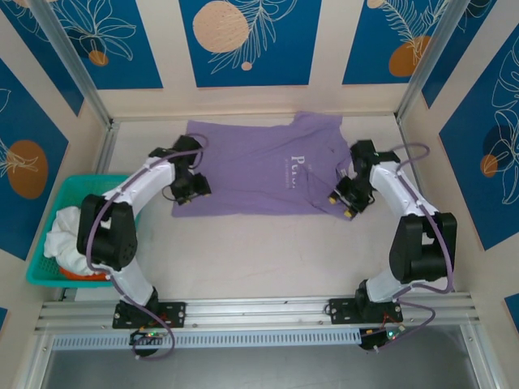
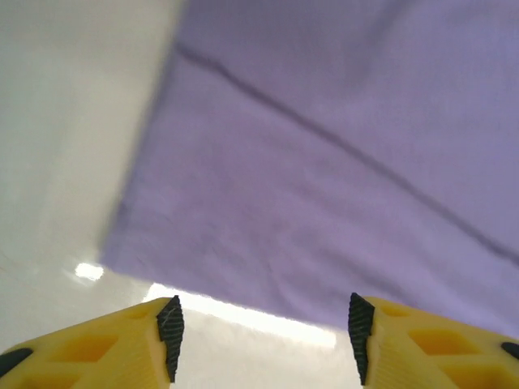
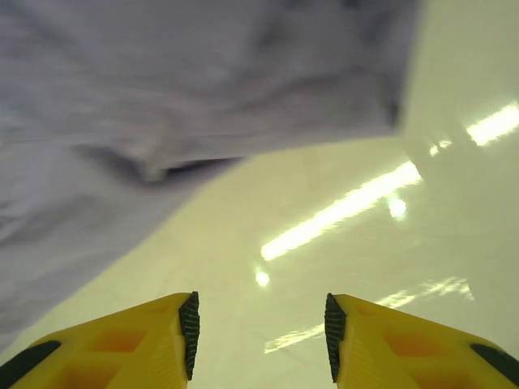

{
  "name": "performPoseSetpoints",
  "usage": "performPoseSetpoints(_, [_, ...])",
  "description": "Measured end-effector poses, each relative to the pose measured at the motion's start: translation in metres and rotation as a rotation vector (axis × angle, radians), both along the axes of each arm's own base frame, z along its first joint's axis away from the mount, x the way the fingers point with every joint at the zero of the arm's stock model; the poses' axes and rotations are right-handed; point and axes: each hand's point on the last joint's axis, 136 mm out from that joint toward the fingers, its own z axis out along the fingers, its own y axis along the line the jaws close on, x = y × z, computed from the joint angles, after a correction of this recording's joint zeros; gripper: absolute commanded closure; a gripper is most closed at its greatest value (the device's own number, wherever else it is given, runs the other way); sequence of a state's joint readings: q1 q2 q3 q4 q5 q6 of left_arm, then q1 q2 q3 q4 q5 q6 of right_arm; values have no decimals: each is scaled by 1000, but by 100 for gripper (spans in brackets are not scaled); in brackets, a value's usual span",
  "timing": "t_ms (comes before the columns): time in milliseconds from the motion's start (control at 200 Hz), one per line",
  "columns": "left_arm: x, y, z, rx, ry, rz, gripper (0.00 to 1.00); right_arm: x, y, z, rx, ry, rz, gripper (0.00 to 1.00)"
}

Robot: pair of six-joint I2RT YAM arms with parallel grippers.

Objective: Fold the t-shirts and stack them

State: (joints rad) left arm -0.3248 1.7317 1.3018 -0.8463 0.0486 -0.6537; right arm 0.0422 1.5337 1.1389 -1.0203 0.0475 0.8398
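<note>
Lying crosswise, the lavender t-shirt (image 1: 251, 174) was flanked at its near corners by the left gripper (image 1: 183, 197) and right gripper (image 1: 341, 204), both parted and empty.

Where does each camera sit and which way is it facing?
Top external: above, behind the bases, looking down on the table, lavender t-shirt, left arm, right arm.
Left wrist: on left arm, past open left gripper at t-shirt's corner.
Right wrist: on right arm, past open right gripper at t-shirt edge, table.
Shared: all show the t-shirt.
</note>
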Motion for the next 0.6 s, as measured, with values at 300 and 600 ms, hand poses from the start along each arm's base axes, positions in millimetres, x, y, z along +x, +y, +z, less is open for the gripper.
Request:
performPoseSetpoints(300, [-17, -16, -47, 43, 110, -126, 40, -11, -25, -30, 21, 25, -85, 43])
performPoseSetpoints(600, [-19, 6, -57, 161, 100, -150, 36, 8, -38, -54, 24, 10, -56, 51])
